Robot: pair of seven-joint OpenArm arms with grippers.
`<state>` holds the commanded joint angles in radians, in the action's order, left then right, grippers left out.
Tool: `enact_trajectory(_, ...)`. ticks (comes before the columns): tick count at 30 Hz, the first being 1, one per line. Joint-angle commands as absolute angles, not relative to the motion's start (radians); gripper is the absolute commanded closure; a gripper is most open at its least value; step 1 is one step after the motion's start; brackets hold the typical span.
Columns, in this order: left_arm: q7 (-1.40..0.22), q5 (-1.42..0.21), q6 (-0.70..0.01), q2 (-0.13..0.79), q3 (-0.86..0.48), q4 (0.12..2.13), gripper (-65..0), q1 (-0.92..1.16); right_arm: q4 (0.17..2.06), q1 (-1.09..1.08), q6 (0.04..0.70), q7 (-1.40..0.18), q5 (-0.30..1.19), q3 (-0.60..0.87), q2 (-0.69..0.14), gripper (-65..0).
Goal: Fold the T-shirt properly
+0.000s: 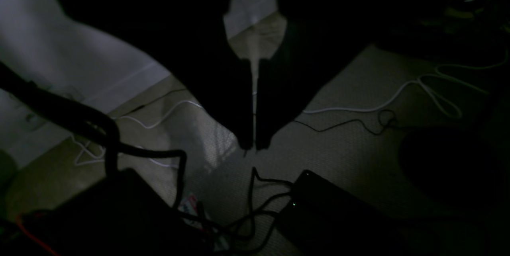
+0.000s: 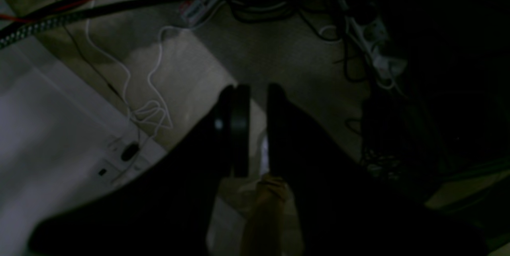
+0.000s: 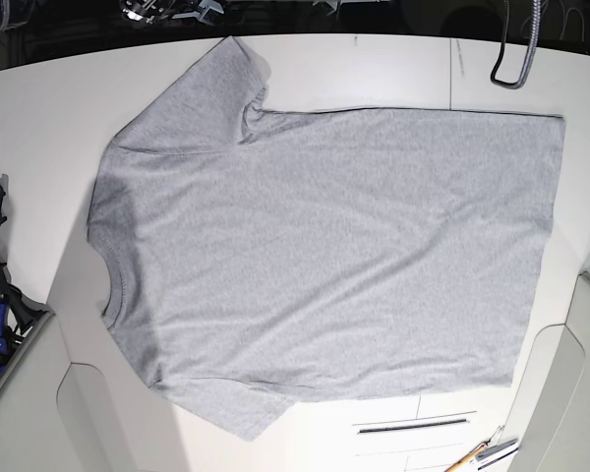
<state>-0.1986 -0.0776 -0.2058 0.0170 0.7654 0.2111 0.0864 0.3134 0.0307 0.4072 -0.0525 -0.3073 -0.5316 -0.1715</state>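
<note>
Left wrist: my left end effector hangs over the floor, fingers nearly touching, holding nothing. Right wrist: my right end effector is slightly parted, empty. Base: the T-shirt lies flat, plain side up, on the white counter.

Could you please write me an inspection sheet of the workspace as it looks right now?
Surface: white table, mostly covered by the shirt.
Job's things: grey T-shirt spread flat, plain side up, collar toward the base view's left, both sleeves out, unfolded.
Clutter: tools at the table's lower edge, too small to identify.
Grippers: left gripper shut and empty; right gripper slightly parted and empty; both over the floor, off the shirt.
Cables: white cable and black cables loose on the floor; a cable loop hangs over the table's top edge.
Surroundings: dim carpet.
</note>
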Motion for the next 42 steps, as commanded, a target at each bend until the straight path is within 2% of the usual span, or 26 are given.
enact_trajectory(16,-0.159,-0.078,-0.206,0.017,0.765,0.211,-4.9,0.104,0.363,0.031,0.408,-0.053,-0.307,-0.532,-0.172,-8.7)
enact_trajectory(22,-0.163,-0.078,-0.206,0.025,0.765,0.212,-4.9,0.164,0.382,0.058,0.408,-0.053,-0.307,-0.532,-0.197,-8.7)
enact_trajectory(28,-0.170,-0.078,-0.199,0.076,0.764,0.276,-4.8,0.242,0.559,0.179,0.408,-0.053,-0.242,-0.532,-0.276,-8.7)
enact_trajectory(34,-0.188,-0.078,-0.146,0.184,0.764,0.498,-4.8,0.352,0.826,0.357,0.408,-0.053,-0.198,-0.531,-0.397,-8.7)
enact_trajectory(37,-0.189,-0.106,-0.086,0.235,0.762,0.627,-4.8,0.416,0.960,0.440,0.408,-0.054,-0.197,-0.531,-0.455,-8.7)
enact_trajectory(39,-0.191,-0.115,-0.058,0.267,0.742,0.715,-4.8,0.465,1.054,0.500,0.408,-0.058,-0.197,-0.531,-0.496,-8.7)
enact_trajectory(42,-0.191,-0.111,-0.057,0.306,0.672,0.835,-4.8,0.544,1.196,0.586,0.408,-0.074,-0.197,-0.531,-0.559,-8.7)
